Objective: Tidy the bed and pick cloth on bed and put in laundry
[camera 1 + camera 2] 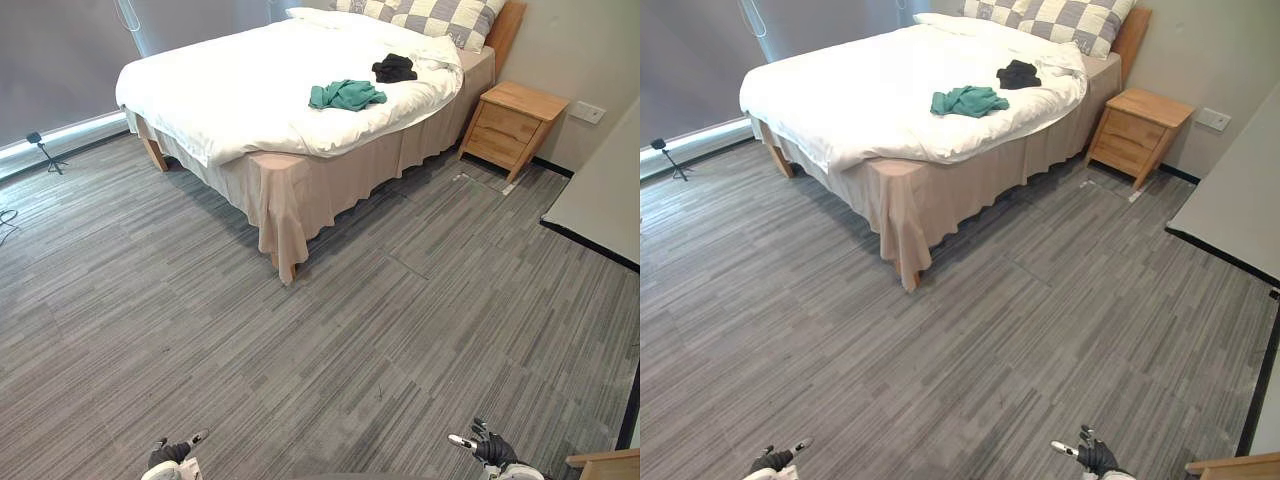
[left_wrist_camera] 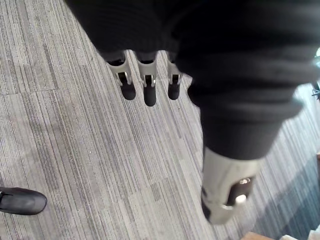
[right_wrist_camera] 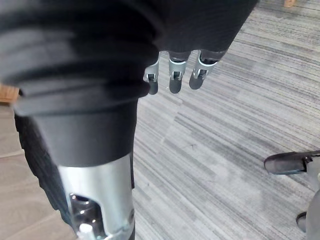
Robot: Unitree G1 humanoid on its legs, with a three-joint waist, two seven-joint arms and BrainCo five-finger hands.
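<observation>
We are facing the white-duveted wooden bed (image 1: 230, 90), well apart from us; a crumpled teal cloth (image 1: 346, 95) and a bunched black cloth (image 1: 394, 68) are lying on it. Our left robot hand (image 1: 172, 452) and right robot hand (image 1: 490, 447) are hanging relaxed and empty. We judge we are approaching; next calls for walking closer.

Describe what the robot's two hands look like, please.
The left hand and the right hand look alike. A black ribbed cover wraps the back of each hand and the wrist. Short silver fingers with dark tips stand in a row beside it. A thicker silver thumb sits apart.
</observation>
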